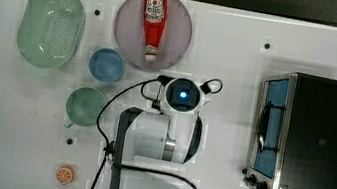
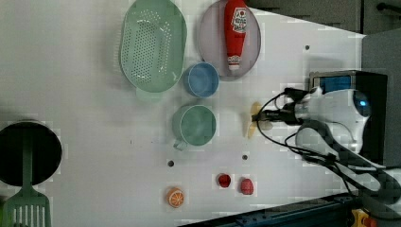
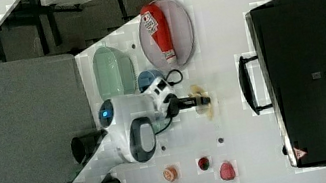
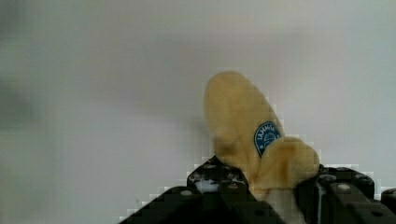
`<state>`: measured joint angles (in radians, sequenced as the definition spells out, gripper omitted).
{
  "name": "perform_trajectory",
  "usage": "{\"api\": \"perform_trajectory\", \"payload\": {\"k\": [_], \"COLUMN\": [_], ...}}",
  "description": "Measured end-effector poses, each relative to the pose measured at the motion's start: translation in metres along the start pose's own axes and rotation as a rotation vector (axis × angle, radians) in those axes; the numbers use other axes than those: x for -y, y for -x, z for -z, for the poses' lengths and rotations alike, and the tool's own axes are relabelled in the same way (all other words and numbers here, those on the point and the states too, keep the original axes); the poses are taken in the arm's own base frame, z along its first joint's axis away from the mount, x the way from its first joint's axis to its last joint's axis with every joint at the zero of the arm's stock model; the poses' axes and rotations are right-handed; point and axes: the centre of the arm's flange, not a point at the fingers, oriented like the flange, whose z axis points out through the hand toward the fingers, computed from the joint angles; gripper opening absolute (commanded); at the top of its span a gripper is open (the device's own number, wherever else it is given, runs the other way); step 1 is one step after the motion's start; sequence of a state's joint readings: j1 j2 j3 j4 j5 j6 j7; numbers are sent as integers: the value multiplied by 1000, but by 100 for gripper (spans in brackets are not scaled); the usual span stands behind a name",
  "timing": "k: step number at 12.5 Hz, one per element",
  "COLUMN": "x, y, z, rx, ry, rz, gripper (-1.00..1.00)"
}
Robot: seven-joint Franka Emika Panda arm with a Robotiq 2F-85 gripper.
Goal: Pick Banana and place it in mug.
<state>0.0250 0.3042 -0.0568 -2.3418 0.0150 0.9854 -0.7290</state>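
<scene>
Wrist view: gripper [image 4: 275, 191] has its two black fingers [image 4: 219, 179] on either side of the banana [image 4: 247, 126], pressed against its stem end, so the jaws are pinching the banana. Pale yellow toy bunch with a round blue sticker, white table [image 4: 93, 93] behind it.

Left view: gripper [image 2: 265, 114] reaches level from the white arm on the left view's right, fingertips at the banana [image 2: 253, 122], which sits at the tabletop; whether it is off the surface, cannot tell. Mug [image 2: 195, 124] is near, to the left view's left of the banana, clear of it, upright, mouth open, little handle at its lower left in the left view. Blue cup [image 2: 202, 79] just above the mug. Green perforated basket [image 2: 152, 43] further up-left, ketchup bottle [image 2: 235, 33] lying on a grey plate [image 2: 209, 38]. Below the mug: orange slice [image 2: 175, 197], two small red fruits [image 2: 224, 180]. Dark pan [image 2: 28, 151] and green spatula [image 2: 26, 208] at the left view's left edge.

Right view: banana [image 3: 202, 101] at the gripper [image 3: 200, 100] tip, between the arm and the black toaster oven [image 3: 319, 69].

Top view: arm body covers the banana; mug [image 1: 85, 106] just to the top view's left of the arm, toaster oven [image 1: 311, 141] on the far right.
</scene>
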Motion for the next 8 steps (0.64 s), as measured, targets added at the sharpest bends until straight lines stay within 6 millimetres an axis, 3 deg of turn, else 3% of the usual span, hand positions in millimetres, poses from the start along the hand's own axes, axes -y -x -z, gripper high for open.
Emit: {"api": "perform_trajectory", "payload": {"k": [3,5,8], "x": [-8,-8,9], "y": [-8,0,10], "z": [112,187,267], "rx": [-109,-142,-164], "ry": [-7,-26,-41], "rz": [-2,-10,-2], "gripper": [-30,-30,-30]}}
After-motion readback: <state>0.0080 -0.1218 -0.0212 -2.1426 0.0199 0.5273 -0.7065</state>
